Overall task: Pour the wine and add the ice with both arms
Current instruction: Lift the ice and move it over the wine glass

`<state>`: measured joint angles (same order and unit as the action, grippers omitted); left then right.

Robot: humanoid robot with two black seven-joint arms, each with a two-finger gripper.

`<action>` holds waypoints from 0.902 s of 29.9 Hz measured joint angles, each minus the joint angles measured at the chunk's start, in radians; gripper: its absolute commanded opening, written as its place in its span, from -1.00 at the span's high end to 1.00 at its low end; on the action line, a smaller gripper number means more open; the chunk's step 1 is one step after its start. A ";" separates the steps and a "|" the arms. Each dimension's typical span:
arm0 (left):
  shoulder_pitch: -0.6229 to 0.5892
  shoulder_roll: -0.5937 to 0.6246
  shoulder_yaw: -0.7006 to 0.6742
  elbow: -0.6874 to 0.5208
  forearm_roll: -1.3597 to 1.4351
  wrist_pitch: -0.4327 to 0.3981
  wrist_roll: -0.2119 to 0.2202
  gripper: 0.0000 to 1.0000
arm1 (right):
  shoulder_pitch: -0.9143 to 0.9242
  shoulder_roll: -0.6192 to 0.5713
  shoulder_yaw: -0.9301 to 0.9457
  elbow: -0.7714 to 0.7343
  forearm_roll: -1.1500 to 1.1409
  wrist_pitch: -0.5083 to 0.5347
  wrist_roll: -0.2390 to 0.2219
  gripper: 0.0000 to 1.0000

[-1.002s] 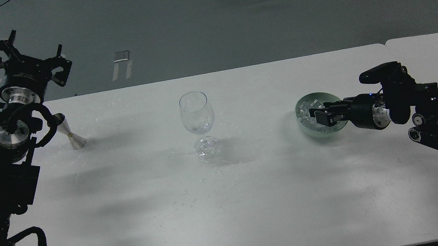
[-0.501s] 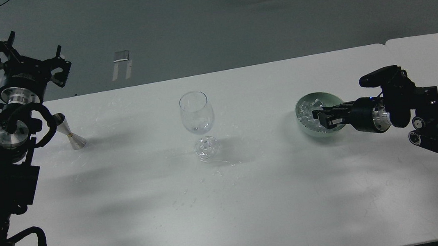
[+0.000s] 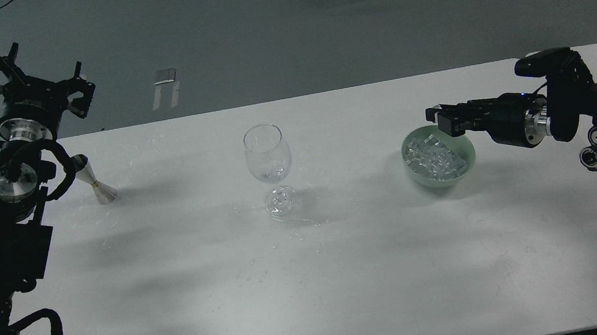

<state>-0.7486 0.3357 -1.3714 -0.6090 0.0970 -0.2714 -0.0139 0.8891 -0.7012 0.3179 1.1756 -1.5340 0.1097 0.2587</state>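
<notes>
Head view, ice (image 3: 435, 158) clear cubes heaped in green bowl (image 3: 466, 162), left fingers (image 3: 30, 80) wide, right fingers (image 3: 442, 117) unclear.

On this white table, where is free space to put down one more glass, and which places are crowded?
The widest bare patch is the near half of the table, in front of the wine glass. Bare strips also lie between the glass and the metal jigger, and between the glass and the green bowl of ice. It is crowded around the bowl, where the right gripper hovers.
</notes>
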 measured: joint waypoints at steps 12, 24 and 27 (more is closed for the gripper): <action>0.000 0.002 0.000 -0.005 0.001 0.000 0.000 -0.92 | 0.094 0.203 0.147 0.089 -0.012 0.001 -0.019 0.80; 0.000 0.005 0.000 -0.006 0.001 0.000 0.003 -0.91 | 0.121 0.451 0.095 0.014 -0.131 0.002 -0.049 0.79; 0.000 0.005 -0.001 -0.006 0.001 0.000 0.003 -0.91 | 0.122 0.493 0.088 -0.013 -0.152 0.002 -0.049 0.79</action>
<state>-0.7486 0.3405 -1.3721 -0.6150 0.0983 -0.2714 -0.0108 1.0109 -0.2078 0.4056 1.1625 -1.6862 0.1122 0.2099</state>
